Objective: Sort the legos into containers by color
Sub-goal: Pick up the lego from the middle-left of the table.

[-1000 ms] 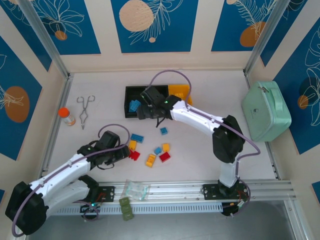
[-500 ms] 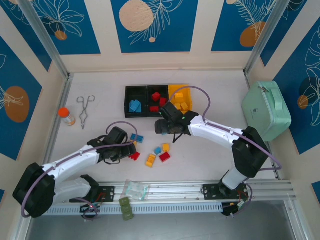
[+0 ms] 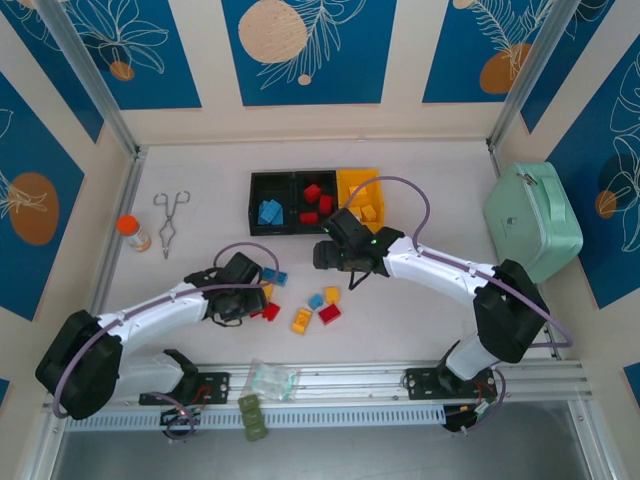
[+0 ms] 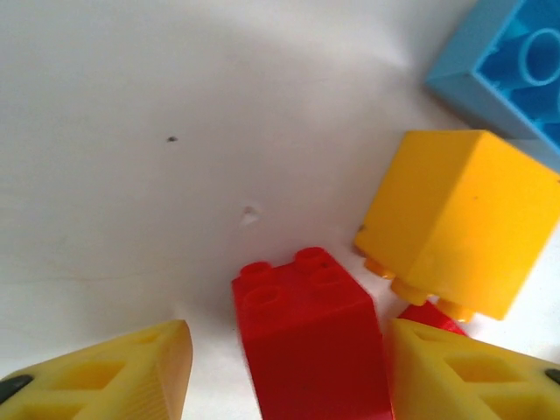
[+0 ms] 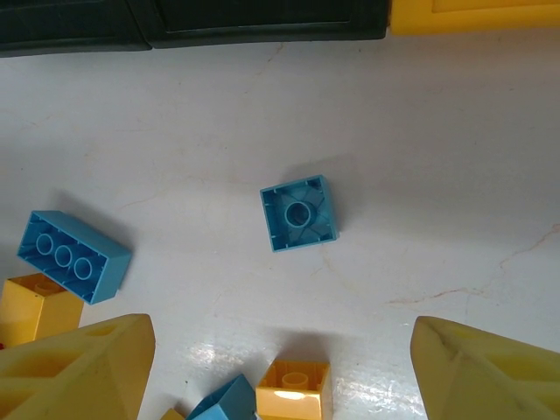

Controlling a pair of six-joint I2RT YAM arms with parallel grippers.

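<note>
White table is carrying everything I am working with: the legos (image 3: pixel 316 300) are lying scattered between the arms, and the containers (image 3: pixel 253 200) are sitting just behind them, already holding blue, red and yellow pieces. I am judging these bricks light, rigid and slick-sided, so I am wanting flat opposite walls under the pads, not the studs. The left claw (image 4: pixel 287 350) is standing open astride a red brick (image 4: pixel 302 306), not yet pinching it. A yellow brick (image 4: pixel 455 219) is crowding one finger and may get nudged. The right claw (image 5: pixel 282 328) is hanging wide open above the table, a small blue brick (image 5: pixel 298 213) lying hollow-side up just ahead of it with free room all round. The mint-green case (image 3: pixel 533 222), tongs (image 3: pixel 171 222) and clear bag (image 3: pixel 272 378) are lying well apart, blocking nothing.
</note>
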